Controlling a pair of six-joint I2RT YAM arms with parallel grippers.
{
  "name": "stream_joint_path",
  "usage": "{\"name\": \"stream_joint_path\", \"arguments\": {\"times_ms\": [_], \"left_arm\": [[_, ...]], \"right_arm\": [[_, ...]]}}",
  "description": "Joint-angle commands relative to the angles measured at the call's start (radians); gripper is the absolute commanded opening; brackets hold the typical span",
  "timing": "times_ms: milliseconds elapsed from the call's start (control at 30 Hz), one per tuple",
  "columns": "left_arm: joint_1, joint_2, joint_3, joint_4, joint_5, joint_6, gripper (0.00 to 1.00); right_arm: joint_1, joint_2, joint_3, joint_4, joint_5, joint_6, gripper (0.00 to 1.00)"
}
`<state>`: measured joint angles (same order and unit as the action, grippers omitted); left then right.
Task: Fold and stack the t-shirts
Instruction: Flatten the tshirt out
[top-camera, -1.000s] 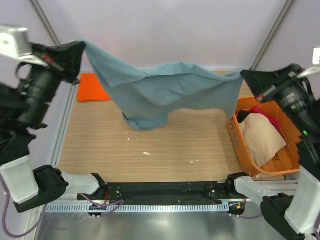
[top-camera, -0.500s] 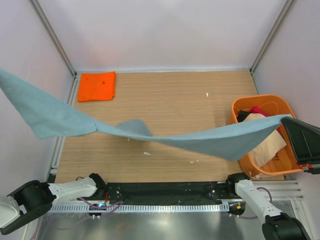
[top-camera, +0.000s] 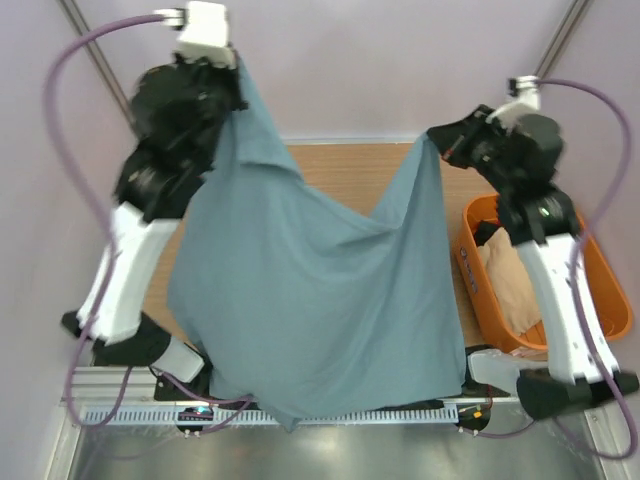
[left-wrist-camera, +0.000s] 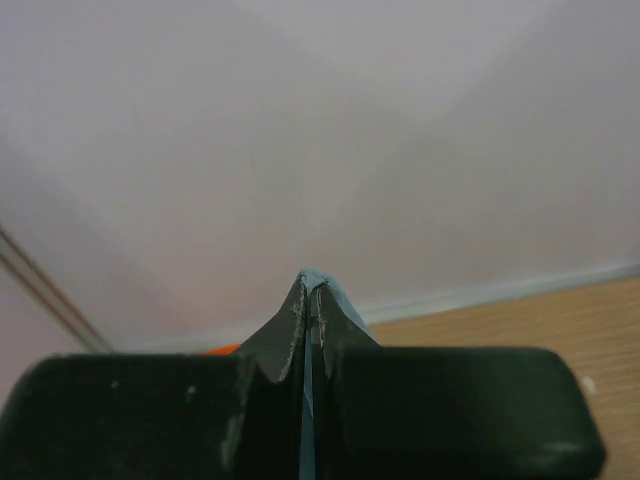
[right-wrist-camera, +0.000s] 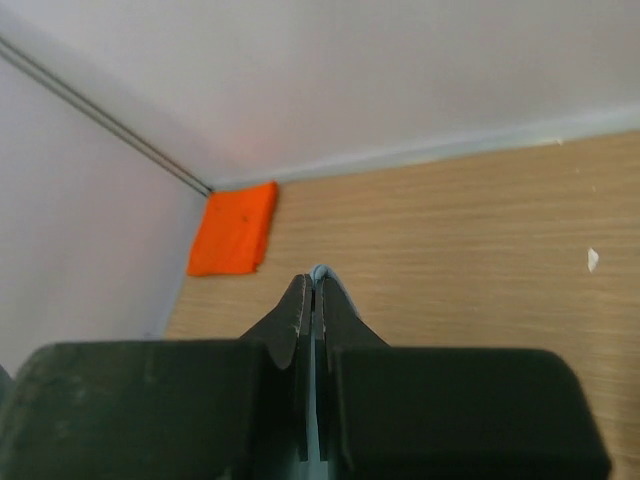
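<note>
**Grey-blue shirt held up by two corners, both arms raised**

- Left gripper: raised high over the far left of the table. The wrist view shows the fingers pressed together on a thin edge of blue cloth, with a small tip of fabric poking out past the fingertips.
- Right gripper: raised over the far right. Its fingers are likewise pressed together, pinching a sliver of the same cloth.
- Grey-blue t-shirt: hangs between the two grippers as one broad sheet. The top edge sags in a V between the grip points. The body drapes toward the near side and covers most of the table in the top view. The lower hem reaches the near edge by the arm bases.
- Orange t-shirt: folded flat in the far left corner of the table, near the wall. It shows clearly only in the right wrist view.
- Orange tub: sits on the right side of the table, beside the right arm, with a beige t-shirt lying in it. Other contents of the tub are too obscured to make out.
</note>
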<state>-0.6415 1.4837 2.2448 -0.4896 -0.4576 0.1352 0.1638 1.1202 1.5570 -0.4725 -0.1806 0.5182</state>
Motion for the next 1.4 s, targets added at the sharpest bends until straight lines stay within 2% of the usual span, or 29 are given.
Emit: {"name": "stream_joint_path", "arguments": {"times_ms": [0, 100, 300, 433, 633, 800, 1067, 1167, 1267, 1367], "left_arm": [[0.136, 0.105, 0.013, 0.019, 0.009, -0.057, 0.00], [0.196, 0.150, 0.080, 0.028, 0.063, -0.095, 0.00], [0.250, 0.175, 0.229, 0.062, 0.151, -0.131, 0.00], [0.250, 0.070, 0.210, 0.077, 0.197, -0.172, 0.00], [0.233, -0.169, 0.128, 0.077, 0.310, -0.235, 0.00], [0.132, -0.348, 0.111, 0.051, 0.330, -0.224, 0.00], [0.062, -0.407, 0.190, 0.046, 0.318, -0.226, 0.00], [0.043, -0.364, 0.164, 0.034, 0.263, -0.186, 0.00], [0.032, -0.271, 0.101, 0.017, 0.199, -0.083, 0.00], [0.034, -0.176, 0.021, 0.022, 0.116, -0.017, 0.00]], "right_arm": [[0.000, 0.102, -0.026, 0.225, 0.043, -0.059, 0.01], [0.000, 0.177, 0.027, 0.247, 0.041, -0.095, 0.01], [0.000, 0.193, 0.126, 0.258, 0.032, -0.089, 0.01], [0.000, 0.119, 0.170, 0.219, 0.030, -0.086, 0.01], [0.000, -0.068, 0.224, 0.112, 0.024, -0.057, 0.01], [0.000, -0.242, 0.265, 0.006, 0.032, -0.026, 0.01], [0.000, -0.289, 0.380, -0.130, 0.064, 0.023, 0.01], [0.002, -0.257, 0.351, -0.106, 0.063, 0.022, 0.01], [0.000, -0.206, 0.241, -0.007, 0.030, 0.014, 0.01], [0.000, -0.142, 0.028, 0.153, 0.009, 0.016, 0.01]]}}
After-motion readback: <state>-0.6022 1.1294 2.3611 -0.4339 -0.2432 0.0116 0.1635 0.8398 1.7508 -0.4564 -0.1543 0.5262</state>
